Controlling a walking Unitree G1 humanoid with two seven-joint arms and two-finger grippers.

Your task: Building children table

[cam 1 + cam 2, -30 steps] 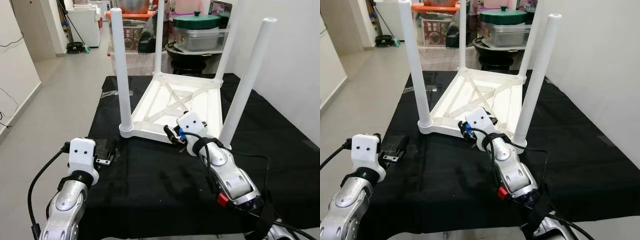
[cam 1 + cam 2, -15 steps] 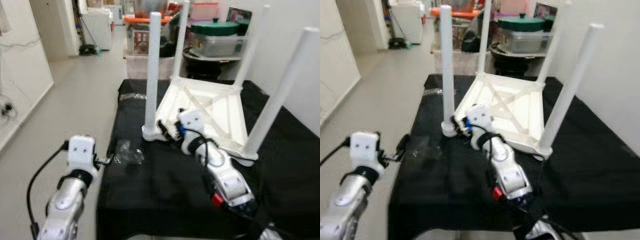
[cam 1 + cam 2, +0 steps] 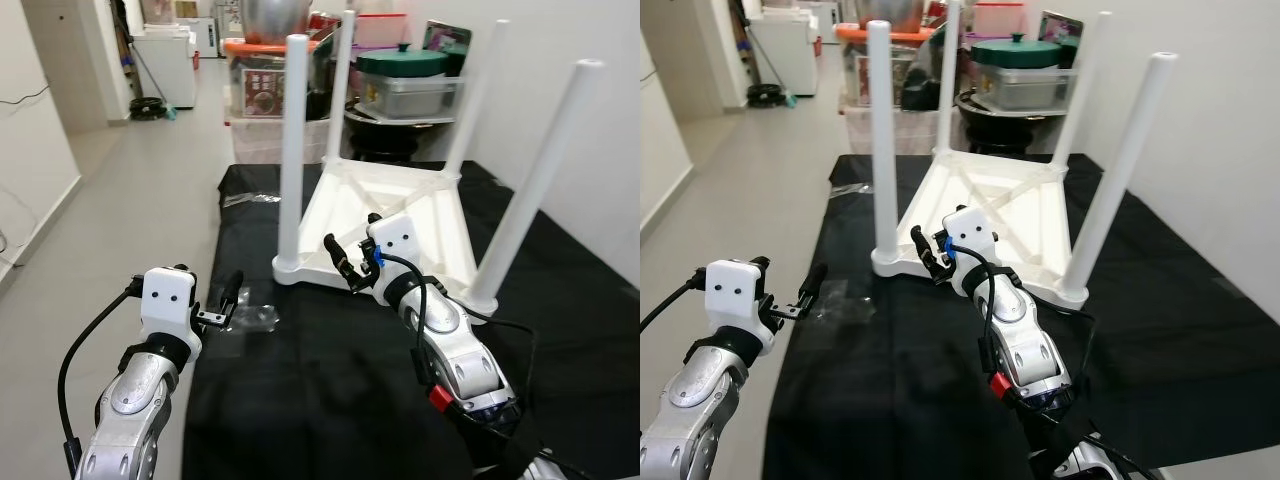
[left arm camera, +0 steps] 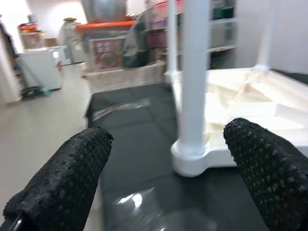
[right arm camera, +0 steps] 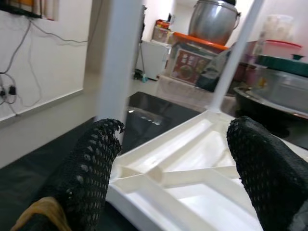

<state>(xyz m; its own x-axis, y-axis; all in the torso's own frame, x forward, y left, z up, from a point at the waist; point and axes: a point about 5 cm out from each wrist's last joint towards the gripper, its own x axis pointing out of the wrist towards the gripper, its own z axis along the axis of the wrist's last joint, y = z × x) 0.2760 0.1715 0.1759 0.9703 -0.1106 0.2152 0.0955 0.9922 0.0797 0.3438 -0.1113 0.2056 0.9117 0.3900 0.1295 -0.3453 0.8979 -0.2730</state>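
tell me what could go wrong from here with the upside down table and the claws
The white table lies upside down on the black cloth with its four legs up. The open right claw sits at the frame edge beside the near left leg; a sideways swing might knock that leg or slide the table. The open left claw hovers at the cloth's left edge over clear tape and might snag it.
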